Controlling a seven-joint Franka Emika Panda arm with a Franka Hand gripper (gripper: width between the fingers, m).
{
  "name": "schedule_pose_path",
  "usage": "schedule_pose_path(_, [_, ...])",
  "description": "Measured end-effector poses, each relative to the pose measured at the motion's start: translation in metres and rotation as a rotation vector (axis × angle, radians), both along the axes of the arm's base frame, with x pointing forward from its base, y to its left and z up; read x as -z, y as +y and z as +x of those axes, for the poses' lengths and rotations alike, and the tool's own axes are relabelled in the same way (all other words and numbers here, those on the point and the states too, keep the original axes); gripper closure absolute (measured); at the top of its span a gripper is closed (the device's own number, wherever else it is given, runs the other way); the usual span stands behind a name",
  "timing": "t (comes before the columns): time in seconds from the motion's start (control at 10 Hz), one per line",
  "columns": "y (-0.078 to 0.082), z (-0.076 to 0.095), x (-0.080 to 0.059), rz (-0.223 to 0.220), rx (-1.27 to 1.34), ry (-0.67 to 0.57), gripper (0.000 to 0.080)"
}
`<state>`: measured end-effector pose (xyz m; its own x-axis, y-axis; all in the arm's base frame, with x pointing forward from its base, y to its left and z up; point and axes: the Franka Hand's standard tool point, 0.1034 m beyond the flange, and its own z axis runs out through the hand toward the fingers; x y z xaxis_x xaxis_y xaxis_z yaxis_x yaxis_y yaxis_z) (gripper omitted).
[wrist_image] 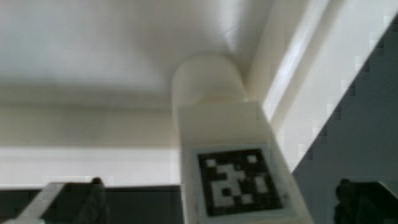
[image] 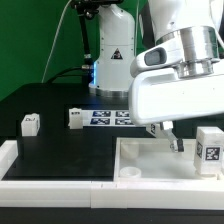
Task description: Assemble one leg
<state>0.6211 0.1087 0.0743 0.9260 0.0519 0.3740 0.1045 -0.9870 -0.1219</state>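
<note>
One white leg [image: 208,148] with a square tag stands on the right end of the large white panel [image: 145,158]. My gripper [image: 169,137] hangs open around that leg in the exterior view, fingertips low over the panel and holding nothing. In the wrist view the same leg [wrist_image: 222,120] lies in line between my two dark fingertips [wrist_image: 71,203], with a gap on each side, and its far end is at the panel's corner rim [wrist_image: 294,60]. Two more legs [image: 30,123] [image: 75,118] lie on the black table at the exterior view's left.
The marker board [image: 110,117] lies flat behind the panel. The robot base [image: 112,60] stands at the back. A white raised border [image: 60,182] runs along the table's near edge.
</note>
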Motion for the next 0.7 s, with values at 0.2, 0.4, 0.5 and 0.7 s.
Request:
schedule_pose_path(0.2, [-0.003, -0.003, -0.013, 0.022, 0.051, 0.059, 0.015])
schedule_pose_path(0.4, [0.001, -0.01, -0.021, 0.035, 0.058, 0.312, 0.015])
schedule_pose_path(0.5, [0.001, -0.01, -0.021, 0.037, 0.05, 0.371, 0.015])
schedule_pose_path(0.7, [0.003, -0.01, -0.022, 0.042, 0.033, 0.474, 0.015])
